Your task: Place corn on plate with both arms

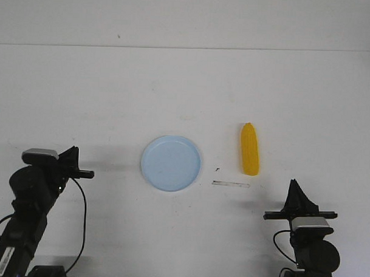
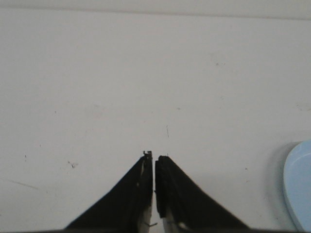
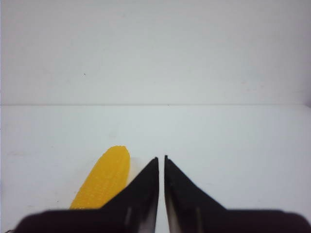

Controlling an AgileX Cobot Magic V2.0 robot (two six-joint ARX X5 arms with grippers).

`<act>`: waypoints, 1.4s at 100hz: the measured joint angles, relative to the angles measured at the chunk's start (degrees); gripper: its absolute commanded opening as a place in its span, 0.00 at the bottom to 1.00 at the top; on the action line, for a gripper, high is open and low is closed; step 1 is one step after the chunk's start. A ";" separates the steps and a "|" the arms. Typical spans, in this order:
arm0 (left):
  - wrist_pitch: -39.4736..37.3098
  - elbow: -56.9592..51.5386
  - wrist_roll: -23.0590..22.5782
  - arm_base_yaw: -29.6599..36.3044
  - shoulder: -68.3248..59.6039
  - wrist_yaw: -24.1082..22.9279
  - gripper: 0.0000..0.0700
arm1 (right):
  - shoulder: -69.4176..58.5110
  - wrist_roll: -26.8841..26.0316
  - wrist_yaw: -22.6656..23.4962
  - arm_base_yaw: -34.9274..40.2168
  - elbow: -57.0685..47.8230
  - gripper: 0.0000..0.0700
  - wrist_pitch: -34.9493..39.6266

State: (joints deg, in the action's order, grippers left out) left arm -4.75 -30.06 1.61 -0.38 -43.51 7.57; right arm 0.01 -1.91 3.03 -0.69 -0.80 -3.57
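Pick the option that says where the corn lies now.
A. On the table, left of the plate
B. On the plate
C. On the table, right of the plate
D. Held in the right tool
C: the front view shows the corn flat on the table, right of the bare plate, clear of its rim and of both tools.

White table [image 1: 113, 99] meets a plain white wall [image 1: 177, 16].

A white worktop [image 1: 113, 93] fills the front view, marked with faint scuffs and small dark specks. A thin pale strip [image 1: 230, 184] lies flat on it, with a tiny dark fleck [image 1: 217, 169] just beyond. A plain pale wall [image 1: 189, 17] rises behind.
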 measured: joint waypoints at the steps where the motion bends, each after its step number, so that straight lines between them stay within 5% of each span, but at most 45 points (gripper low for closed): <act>1: -0.46 0.50 -0.13 0.00 0.74 0.02 0.00 | 0.00 0.00 0.00 0.00 0.00 0.03 -0.02; 15: -5.11 7.78 -0.83 0.00 10.88 0.02 0.00 | 0.00 0.00 0.00 0.00 0.00 0.03 0.00; 57: -1.97 10.84 -0.87 0.00 31.56 -2.08 0.00 | 0.00 0.00 -0.02 0.00 0.00 0.03 -0.02; 83: -1.86 10.84 -0.87 0.00 34.12 -7.04 0.00 | 0.00 0.00 0.00 0.00 0.00 0.03 -0.02; 140: -1.86 10.84 -0.87 0.02 34.12 -7.13 0.00 | 0.00 0.04 0.00 0.00 0.00 0.03 -0.04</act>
State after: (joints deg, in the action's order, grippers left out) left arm -6.61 -19.22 0.73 -0.36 -9.39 0.45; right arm 0.01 -1.87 3.03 -0.69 -0.80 -3.62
